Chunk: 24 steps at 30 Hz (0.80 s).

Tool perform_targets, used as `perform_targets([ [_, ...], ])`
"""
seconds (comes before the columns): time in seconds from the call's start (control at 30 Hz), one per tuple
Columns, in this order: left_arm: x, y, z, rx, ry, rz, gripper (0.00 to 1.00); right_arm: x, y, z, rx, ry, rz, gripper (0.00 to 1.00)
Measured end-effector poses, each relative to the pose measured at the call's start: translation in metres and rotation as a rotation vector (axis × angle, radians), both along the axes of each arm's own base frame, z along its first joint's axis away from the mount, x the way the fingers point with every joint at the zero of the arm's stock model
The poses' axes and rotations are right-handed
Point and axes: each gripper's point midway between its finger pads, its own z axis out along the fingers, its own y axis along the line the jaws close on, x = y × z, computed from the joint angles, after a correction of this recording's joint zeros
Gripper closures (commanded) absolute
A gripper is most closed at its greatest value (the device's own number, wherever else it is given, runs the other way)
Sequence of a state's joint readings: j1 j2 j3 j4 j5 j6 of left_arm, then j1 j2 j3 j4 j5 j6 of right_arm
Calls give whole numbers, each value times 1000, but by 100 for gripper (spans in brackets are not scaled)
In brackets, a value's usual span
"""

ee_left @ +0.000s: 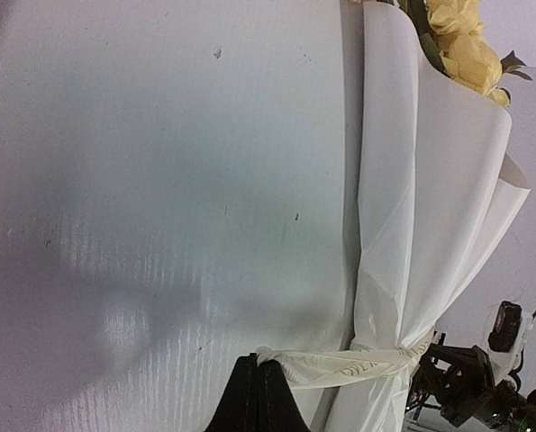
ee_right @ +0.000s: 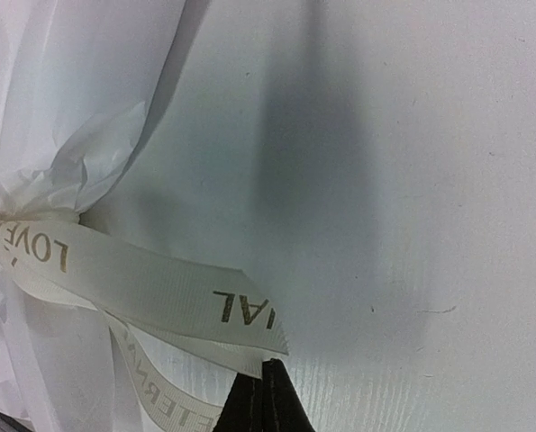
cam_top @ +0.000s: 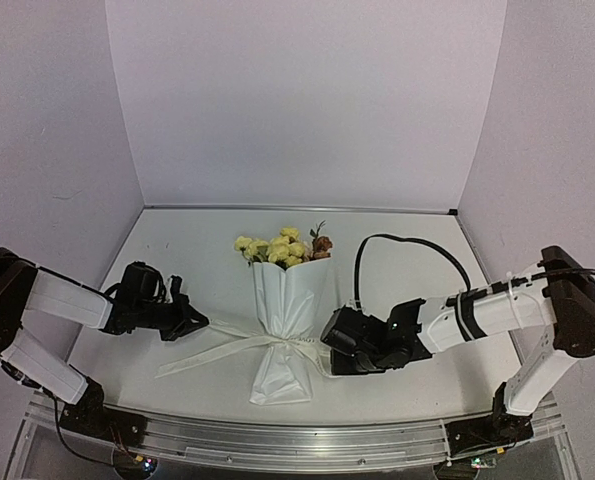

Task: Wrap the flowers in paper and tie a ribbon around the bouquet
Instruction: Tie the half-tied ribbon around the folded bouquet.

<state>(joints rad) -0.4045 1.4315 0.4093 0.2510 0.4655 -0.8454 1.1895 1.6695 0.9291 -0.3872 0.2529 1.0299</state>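
Observation:
The bouquet lies on the table with its white paper (cam_top: 289,295) cone pinched low down by the cream ribbon (cam_top: 277,342). Yellow and orange-brown flowers (cam_top: 282,246) poke out of the far end. My left gripper (cam_top: 199,322) sits left of the cone, shut on a ribbon strand (ee_left: 340,364) that runs taut to the paper (ee_left: 430,207); the flowers (ee_left: 466,45) show at the top of that view. My right gripper (cam_top: 327,345) is right of the knot. Its black fingertips (ee_right: 268,369) are shut on the edge of a lettered ribbon (ee_right: 159,288) tail beside the crinkled paper (ee_right: 60,117).
A loose ribbon tail (cam_top: 192,362) trails toward the front left. A black cable (cam_top: 407,243) loops above the right arm. White walls enclose the table (cam_top: 177,260) on three sides, and a metal rail (cam_top: 297,440) runs along the near edge.

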Motion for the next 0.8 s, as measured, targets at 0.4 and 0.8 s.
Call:
perform_targets([
  [0.4,-10,1,-5,-37,45,-8,100,4,-5,-4,43,29,-98,100],
  [0.8,7,-13,8,-14,-18,-73,100,-5,-5,-4,-66,72,84,69],
])
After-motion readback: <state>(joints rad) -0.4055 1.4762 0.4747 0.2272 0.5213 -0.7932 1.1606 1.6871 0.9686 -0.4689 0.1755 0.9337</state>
